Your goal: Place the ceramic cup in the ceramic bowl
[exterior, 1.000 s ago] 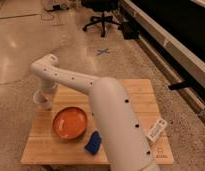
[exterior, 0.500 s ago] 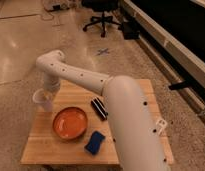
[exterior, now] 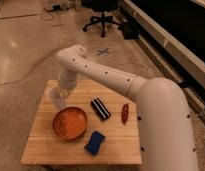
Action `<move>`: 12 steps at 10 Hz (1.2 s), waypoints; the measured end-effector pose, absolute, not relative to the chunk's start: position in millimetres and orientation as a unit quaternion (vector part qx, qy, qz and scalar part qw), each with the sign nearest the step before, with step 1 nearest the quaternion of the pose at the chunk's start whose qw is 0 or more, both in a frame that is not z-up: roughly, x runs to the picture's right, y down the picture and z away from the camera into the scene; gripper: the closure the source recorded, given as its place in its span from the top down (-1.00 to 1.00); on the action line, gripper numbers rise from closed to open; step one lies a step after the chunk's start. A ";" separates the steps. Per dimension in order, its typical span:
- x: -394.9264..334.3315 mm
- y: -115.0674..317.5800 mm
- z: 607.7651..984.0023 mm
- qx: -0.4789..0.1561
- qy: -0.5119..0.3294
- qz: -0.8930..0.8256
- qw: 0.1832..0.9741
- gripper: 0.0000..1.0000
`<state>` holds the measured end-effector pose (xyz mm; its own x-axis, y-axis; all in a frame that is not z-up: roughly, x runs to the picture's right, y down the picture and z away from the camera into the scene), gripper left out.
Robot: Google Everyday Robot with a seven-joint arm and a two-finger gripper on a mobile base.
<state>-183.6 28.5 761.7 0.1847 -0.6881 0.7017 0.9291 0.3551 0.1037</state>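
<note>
The ceramic cup [exterior: 56, 98], small and white, is held in my gripper [exterior: 59, 94] over the left part of the wooden table, just up and left of the ceramic bowl [exterior: 70, 123]. The bowl is wide, glossy orange inside with a darker rim, and it sits on the table's front left with nothing in it. My white arm reaches in from the lower right and bends down over the cup. The cup's lower edge is close to the bowl's far rim.
The low wooden table [exterior: 116, 150] also carries a blue sponge-like block [exterior: 95, 142] right of the bowl, a black-and-white striped packet [exterior: 100, 108] and a reddish-brown oblong item [exterior: 125, 113]. An office chair [exterior: 102, 15] stands on the floor behind.
My gripper and the white cup have moved to the right, from off the table's left edge to over the table near the bowl. The bowl and the other items have not moved.
</note>
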 end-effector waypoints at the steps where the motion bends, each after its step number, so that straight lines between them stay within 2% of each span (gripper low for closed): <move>1: -170.2 31.9 754.2 -0.180 -0.341 -0.536 0.751 -1.00; 6: -137.0 80.6 728.0 -0.204 -0.347 -0.539 0.740 -0.96; 8: -135.9 102.9 728.5 -0.211 -0.349 -0.541 0.735 -0.65; 12: -151.4 123.5 742.5 -0.203 -0.357 -0.539 0.735 0.19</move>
<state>-151.4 123.5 742.5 0.1644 -0.6473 0.7443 0.9377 0.3368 0.0857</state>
